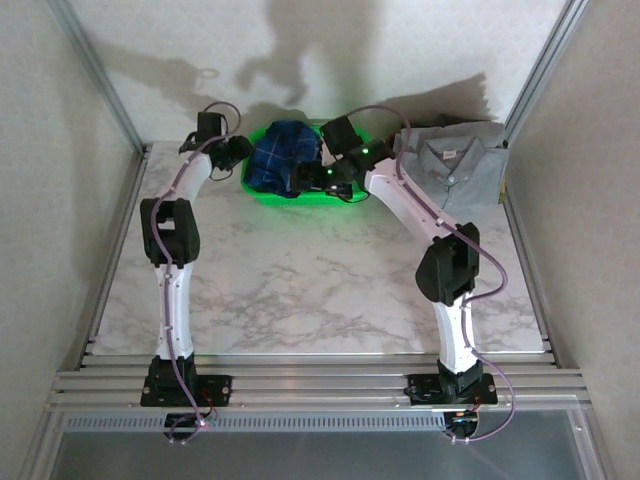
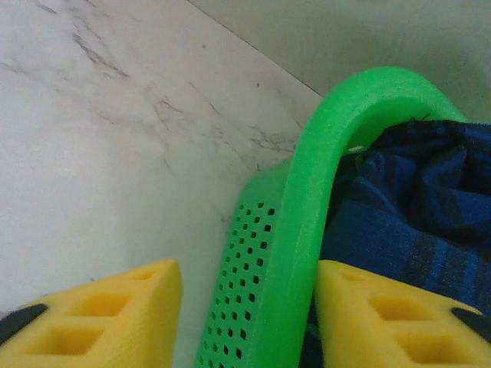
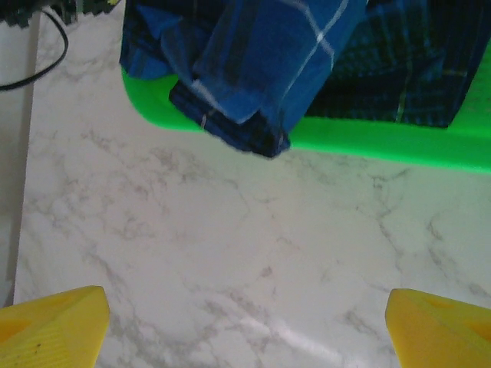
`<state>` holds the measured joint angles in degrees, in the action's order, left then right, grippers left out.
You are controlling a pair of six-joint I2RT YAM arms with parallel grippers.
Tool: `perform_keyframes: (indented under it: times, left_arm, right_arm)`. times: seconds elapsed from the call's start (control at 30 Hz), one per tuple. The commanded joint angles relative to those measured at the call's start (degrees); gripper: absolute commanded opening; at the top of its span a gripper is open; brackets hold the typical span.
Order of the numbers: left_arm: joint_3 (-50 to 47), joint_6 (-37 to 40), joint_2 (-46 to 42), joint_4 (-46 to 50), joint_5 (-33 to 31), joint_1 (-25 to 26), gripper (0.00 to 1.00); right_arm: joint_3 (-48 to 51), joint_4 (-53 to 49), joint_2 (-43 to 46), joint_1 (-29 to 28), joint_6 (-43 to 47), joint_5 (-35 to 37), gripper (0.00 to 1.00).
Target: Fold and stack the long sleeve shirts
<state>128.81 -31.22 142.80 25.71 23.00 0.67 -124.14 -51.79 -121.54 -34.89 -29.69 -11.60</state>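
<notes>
Green plastic basket (image 2: 307, 230) rim stands between the parted fingers (image 2: 107, 314) of the left pincer (image 2: 245, 287), seemingly unclamped, dark blue plaid cloth shirt (image 2: 414, 199) beside the inner finger. Right pincer (image 3: 245, 326) gapes wide, shirt ahead.

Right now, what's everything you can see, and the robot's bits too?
green plastic basket: 1, bright green, far middle of table
dark blue plaid cloth shirt: 1, blue, bunched in basket, part over rim
grey collared button-up shirt: 1, grey, folded, far right
marble table: 1, white, under everything
left arm, right arm: 2, white and black, reaching toward basket
left fingers: 2, yellow, astride basket rim
right fingers: 2, yellow, wide apart over table
</notes>
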Motion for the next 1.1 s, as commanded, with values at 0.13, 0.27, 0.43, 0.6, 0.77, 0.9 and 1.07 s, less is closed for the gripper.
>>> perform_keyframes:
  times: [0.13, 0.27, 0.43, 0.6, 0.77, 0.9, 1.07]
  left_arm:
    - [-1.1, 2.1, 2.0, 3.9, 0.2, 0.0, 0.31]
    - [-6.3, 3.3, -2.0, 2.4, 2.2, 0.5, 0.15]
    - [-20.7, 5.5, -11.8, -1.0, 0.3, 2.6, 0.08]
    - [-39.1, 4.0, -24.1, -7.1, -0.7, 3.4, 0.02]
    - [-52.2, 1.5, -35.1, -10.0, -0.2, 5.9, 0.0]
    - [-63.6, -6.3, -44.5, -12.5, -3.4, 3.4, 0.0]
    - [-69.0, -11.5, -53.3, -6.6, -14.1, -5.9, 0.0]
  right_arm:
    - [-17.2, -5.4, -12.1, 0.1, -1.6, 7.0, 0.94]
    - [-22.8, -2.4, -18.1, 1.4, -4.1, 8.5, 0.94]
    - [-29.9, 0.5, -26.4, 2.5, -6.6, 7.5, 0.94]
    - [-30.2, 0.2, -30.8, 2.6, -8.7, 8.8, 0.93]
    - [-27.5, 3.3, -31.3, 0.5, -9.8, 7.4, 0.73]
    - [-27.6, 2.2, -27.1, -0.7, -11.6, 4.6, 0.16]
    - [-25.6, 16.0, -9.1, -0.8, -10.8, -2.4, 0.0]
